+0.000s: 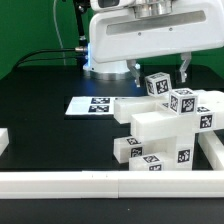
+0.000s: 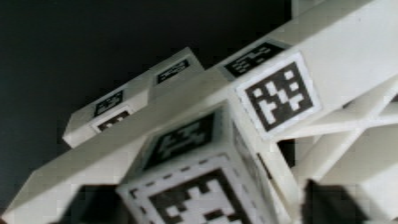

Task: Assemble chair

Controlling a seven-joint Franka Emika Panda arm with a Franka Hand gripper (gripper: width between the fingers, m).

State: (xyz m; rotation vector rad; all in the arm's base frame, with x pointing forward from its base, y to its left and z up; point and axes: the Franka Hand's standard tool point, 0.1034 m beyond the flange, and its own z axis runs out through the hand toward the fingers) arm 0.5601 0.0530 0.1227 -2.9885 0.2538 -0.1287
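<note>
While my hand (image 1: 160, 72) hangs over the stacked chair pieces (image 1: 170, 125), the chair is only partly built.

From what I can see, several white tagged blocks and slabs are already piled together near the border rail (image 1: 100, 184), toward the exterior view's right on the black surface (image 1: 40, 90), but the pile looks crooked and far from a finished chair. The marker board (image 1: 92, 104) lies flat behind it. My fingers (image 1: 184, 66) straddle the topmost block (image 1: 157, 84); they are not clamped on it, merely beside it. Joining and squaring the parts remains, I judge.
</note>
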